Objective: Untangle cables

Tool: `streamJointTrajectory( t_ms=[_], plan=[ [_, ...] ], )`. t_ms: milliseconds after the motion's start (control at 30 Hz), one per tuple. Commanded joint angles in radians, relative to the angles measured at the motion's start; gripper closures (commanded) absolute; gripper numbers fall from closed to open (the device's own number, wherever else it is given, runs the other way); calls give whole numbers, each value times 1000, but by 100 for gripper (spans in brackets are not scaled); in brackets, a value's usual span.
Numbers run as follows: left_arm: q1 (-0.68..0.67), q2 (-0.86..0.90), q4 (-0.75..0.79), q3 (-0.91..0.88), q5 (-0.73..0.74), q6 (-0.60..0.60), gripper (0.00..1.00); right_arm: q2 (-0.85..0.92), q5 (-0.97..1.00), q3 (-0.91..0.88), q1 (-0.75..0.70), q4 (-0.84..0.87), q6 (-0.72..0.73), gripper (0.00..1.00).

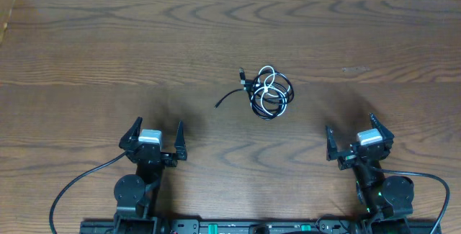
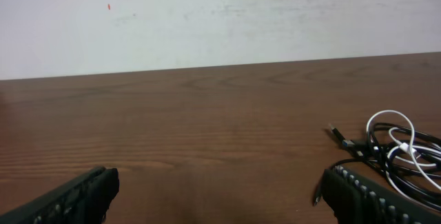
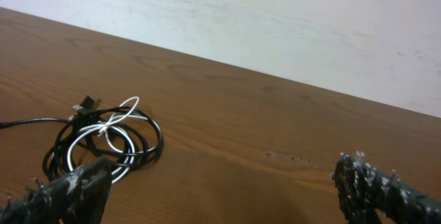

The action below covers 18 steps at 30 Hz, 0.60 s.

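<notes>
**tangle sits ahead, between the two hands, a little nearer the right**

the thin black flexible cord [image 1: 279, 101] and the thin white flexible cord [image 1: 268, 84] lie wound together in one small round coil on the brown wood-grain table [image 1: 86, 47]. the coil is near the middle of the table and well forward of both arms. the white loops thread through the black ones, so the two cords overlap and touch throughout. the bundle itself has no clear long axis. one loose black tail runs out of it, down and to the left, and its free end points toward the left arm's side. a small dark plug pokes out at the far-left edge of the coil.

from the left hand [image 1: 157, 127] the coil is ahead and off to the right. from the right hand [image 1: 350, 124] it is ahead and off to the left. the right hand looks nearer to the coil, while the black tail's tip lies closer to the left hand. a likely split is left on the tail and right on the loops.

both hands are raised well above the table near its near edge, fingers spread wide and empty, pointing forward and well apart from the cords.
</notes>
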Motion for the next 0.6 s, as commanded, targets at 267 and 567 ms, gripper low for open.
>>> streamJointTrajectory(
  t_ms=[267,567],
  plan=[
    [0,-6,-30,-10,39,-8,2,-5,3,-1,3,3,-4,1],
    [0,-2,-73,47,39,-158,2,-5,24,9,2,-16,190,1]
  ],
)
